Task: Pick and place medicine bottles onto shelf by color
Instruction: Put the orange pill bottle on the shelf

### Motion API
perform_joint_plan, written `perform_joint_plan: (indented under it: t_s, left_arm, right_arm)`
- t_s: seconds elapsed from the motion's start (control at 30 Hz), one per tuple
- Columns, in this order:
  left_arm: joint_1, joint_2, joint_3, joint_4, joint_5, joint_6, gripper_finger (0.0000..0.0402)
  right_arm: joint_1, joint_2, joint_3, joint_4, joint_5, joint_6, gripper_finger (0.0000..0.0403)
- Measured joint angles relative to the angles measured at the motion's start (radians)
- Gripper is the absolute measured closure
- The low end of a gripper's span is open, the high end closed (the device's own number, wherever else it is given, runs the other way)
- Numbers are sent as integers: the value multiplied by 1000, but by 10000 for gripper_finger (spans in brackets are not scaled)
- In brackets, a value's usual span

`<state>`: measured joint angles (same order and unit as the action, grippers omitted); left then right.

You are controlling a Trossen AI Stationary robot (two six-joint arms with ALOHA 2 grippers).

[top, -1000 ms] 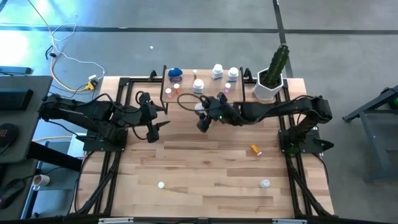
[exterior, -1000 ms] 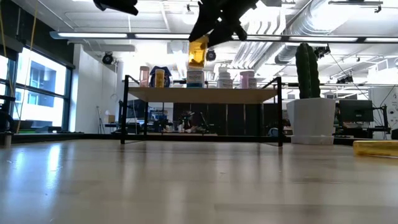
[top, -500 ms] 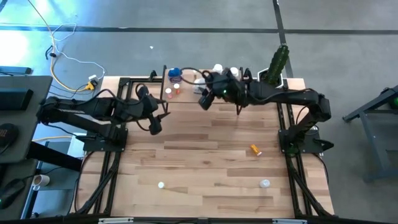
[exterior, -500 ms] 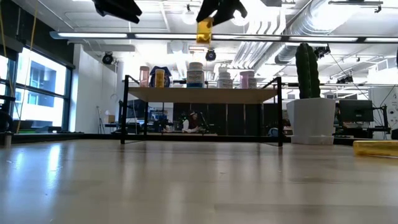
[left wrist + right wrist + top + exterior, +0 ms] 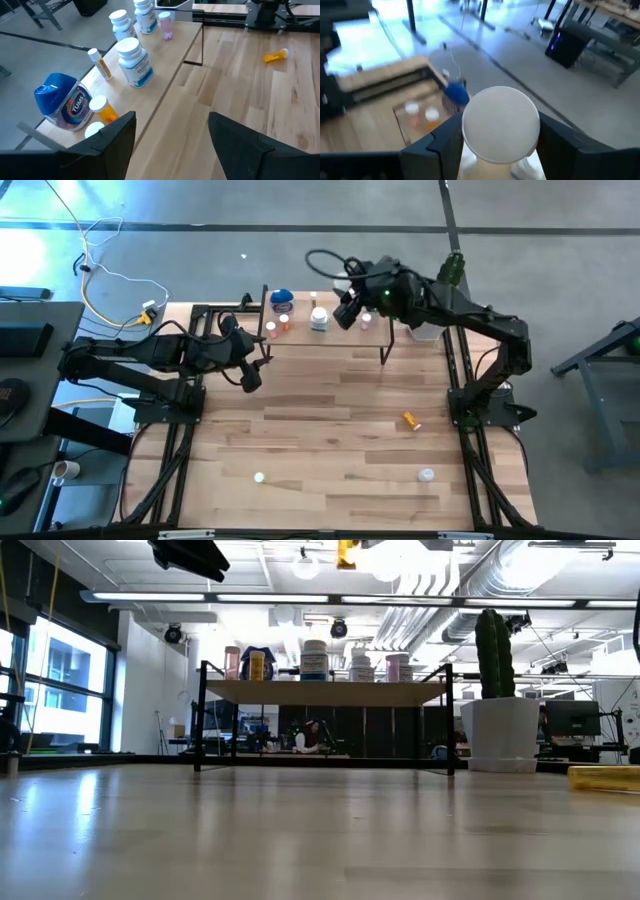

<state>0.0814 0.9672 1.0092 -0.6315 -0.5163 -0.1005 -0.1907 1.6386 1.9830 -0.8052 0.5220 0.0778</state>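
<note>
As the right jaws stand: right jaws [image 5: 350, 310] clamped on a white-capped orange plastic medicine bottle [image 5: 501, 125], high above the low light-wood shelf on black legs [image 5: 325, 692].
Bottle axis: looks near upright in the low view, cap uppermost.
Way to go: down and toward the left arm's side, where one small pink and one small orange bottle [image 5: 431, 115] stand beside the blue-lidded round jar [image 5: 62, 100].
Room: bare board in front of that pair; white blue-labelled bottle [image 5: 135, 62] stands further along, and the shelf edge is close.
Left jaws: left jaws [image 5: 172, 145] apart and empty, waiting just before the shelf's orange end.
Beyond: another orange bottle [image 5: 411, 420] lies on the bench [image 5: 330, 440], nearer the right arm.
</note>
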Motion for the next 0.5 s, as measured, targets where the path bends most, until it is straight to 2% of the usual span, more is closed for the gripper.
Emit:
perform_joint_plan:
  t_s: [0.1, 0.2, 0.33, 0.5]
  left_arm:
    - [10, 0, 0, 0, 0, 0, 163]
    - [18, 0, 0, 0, 0, 0, 163]
    - [26, 0, 0, 0, 1, 0, 163]
    - [26, 0, 0, 1, 0, 0, 163]
  right_arm:
    - [-10, -1, -23, -71, -3, 31, 210]
    - [-25, -15, -157, -53, -26, 82, 210]
    - [-48, -51, -348, 109, -105, 125, 210]
    - [-84, -55, -469, 184, -191, 150, 210]
